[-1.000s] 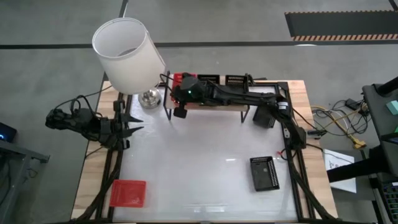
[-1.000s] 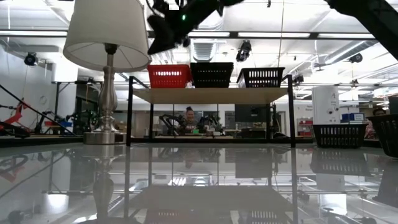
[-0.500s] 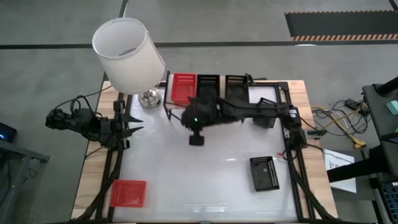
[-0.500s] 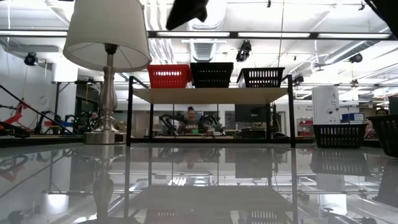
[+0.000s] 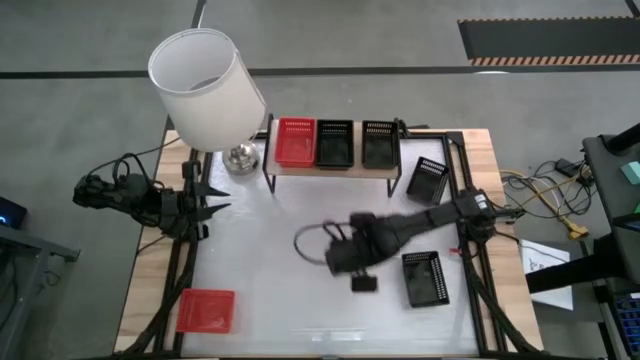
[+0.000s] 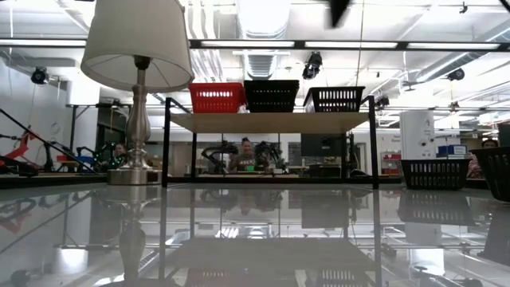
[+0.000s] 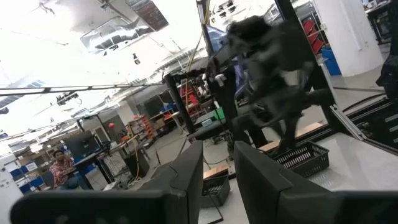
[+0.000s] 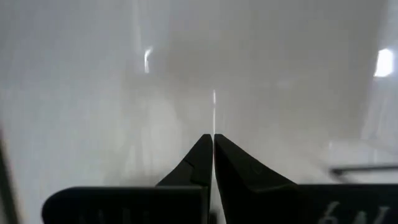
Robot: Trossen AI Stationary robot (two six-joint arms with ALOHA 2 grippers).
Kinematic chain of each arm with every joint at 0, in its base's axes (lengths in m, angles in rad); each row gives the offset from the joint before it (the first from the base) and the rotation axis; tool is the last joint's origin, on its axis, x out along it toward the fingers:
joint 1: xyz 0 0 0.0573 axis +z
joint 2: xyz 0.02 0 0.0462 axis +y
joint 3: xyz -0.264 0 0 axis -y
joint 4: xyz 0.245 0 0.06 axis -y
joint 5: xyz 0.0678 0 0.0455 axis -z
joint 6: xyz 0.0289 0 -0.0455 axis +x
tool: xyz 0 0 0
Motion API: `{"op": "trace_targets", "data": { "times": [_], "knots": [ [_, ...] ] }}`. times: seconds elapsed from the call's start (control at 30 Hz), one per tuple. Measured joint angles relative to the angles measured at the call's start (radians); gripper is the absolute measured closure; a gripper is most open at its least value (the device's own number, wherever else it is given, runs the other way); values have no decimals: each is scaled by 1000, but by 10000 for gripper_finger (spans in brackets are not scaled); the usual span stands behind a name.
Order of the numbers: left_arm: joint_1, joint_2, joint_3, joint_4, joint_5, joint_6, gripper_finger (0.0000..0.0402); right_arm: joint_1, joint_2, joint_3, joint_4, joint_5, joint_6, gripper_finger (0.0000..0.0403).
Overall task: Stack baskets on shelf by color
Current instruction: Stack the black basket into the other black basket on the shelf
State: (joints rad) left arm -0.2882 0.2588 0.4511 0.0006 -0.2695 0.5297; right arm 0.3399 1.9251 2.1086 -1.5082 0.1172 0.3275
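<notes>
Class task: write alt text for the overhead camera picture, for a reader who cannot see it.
Seen from above, the right gripper, shut and empty, hangs over the white table beside a black basket. On the shelf at the far edge sit a red basket and two black ones, next to a lamp. The left gripper waits at the left edge, with another red basket near the front corner.

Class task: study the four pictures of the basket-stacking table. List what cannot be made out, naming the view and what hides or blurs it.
- Right tool: smeared by motion in the high view.
- Shelf: its top is mostly covered by three baskets in the high view, so whether they are stacks cannot be told.
- Black basket: cut off by the low view's right edge.
- Left wrist view: the right arm's blur hides part of the background.
</notes>
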Motion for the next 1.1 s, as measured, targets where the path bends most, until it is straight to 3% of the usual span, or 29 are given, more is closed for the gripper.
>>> {"op": "trace_targets", "data": {
  "times": [0.33,0.63,0.87,1.1],
  "knots": [
    [0,3,0,15,0,-9,327,267,-56,-144,1,-47,279,394],
    [0,6,-11,33,0,-46,327,490,-141,-360,111,-72,559,394],
    [0,6,-17,48,0,-51,327,584,-160,-491,142,-67,669,394],
    [0,6,-17,46,0,-51,327,596,-212,-599,217,-67,666,394]
  ]
}}
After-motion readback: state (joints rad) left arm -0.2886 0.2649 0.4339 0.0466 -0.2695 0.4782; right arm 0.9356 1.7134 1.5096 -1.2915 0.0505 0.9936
